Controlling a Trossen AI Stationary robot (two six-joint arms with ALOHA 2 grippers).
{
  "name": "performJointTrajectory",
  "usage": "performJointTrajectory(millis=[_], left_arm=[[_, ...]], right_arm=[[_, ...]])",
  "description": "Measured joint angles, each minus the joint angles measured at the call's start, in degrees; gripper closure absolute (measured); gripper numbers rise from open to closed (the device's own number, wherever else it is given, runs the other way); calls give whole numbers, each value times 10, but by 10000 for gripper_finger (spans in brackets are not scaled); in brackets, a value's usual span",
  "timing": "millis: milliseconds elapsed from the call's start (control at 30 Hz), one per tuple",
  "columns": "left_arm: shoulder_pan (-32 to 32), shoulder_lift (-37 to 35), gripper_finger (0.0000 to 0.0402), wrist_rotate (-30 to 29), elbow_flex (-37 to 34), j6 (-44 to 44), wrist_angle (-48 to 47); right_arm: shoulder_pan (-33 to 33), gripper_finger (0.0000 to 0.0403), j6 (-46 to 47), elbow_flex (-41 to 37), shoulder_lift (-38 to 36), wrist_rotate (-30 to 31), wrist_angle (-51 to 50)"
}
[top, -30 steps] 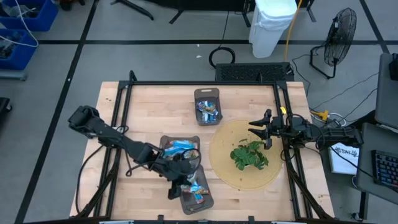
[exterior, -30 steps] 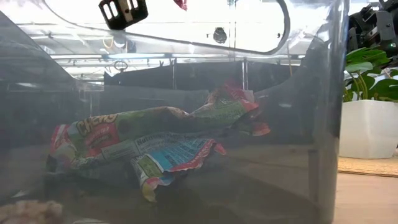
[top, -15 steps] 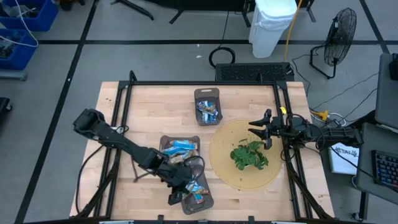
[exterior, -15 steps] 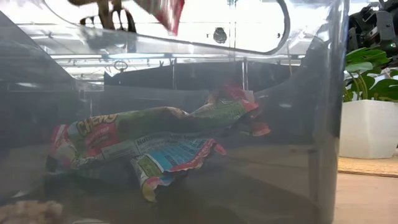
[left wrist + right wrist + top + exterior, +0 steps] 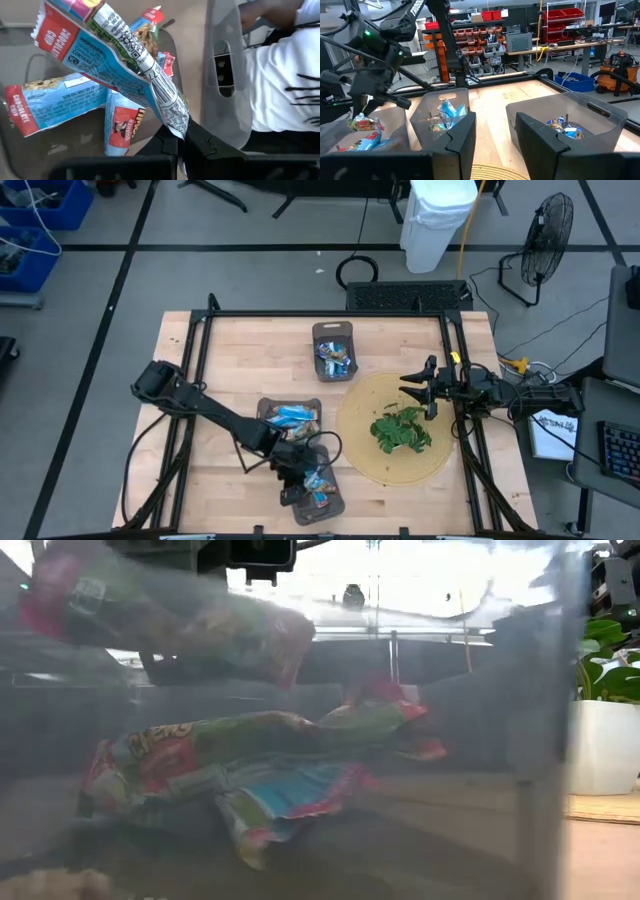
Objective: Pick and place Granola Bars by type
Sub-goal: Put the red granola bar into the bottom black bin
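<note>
The left gripper (image 5: 181, 142) pinches a blue-and-white granola bar (image 5: 112, 52) by its wrapper end, so it hangs over the near grey tray (image 5: 325, 508), where other bars (image 5: 47, 102) lie. The right gripper (image 5: 418, 391), jaws apart, waits beside the plant (image 5: 400, 430).

Glossy foil bars (image 5: 117, 60), matt plastic trays (image 5: 442, 102), wood table (image 5: 235, 360).

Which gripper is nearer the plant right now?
Right. The right gripper waits beside the plant, jaws open. The left gripper is across the table over the front tray, shut on a granola bar.
</note>
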Motion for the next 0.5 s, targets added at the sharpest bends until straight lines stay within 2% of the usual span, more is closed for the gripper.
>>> performJointTrajectory(millis=[300, 500], left_arm=[[2, 1, 389, 6, 0, 0, 24], [7, 1, 353, 17, 0, 24, 67]], right_arm=[[0, 273, 0, 0, 0, 0, 0], [0, 273, 0, 0, 0, 0, 0]])
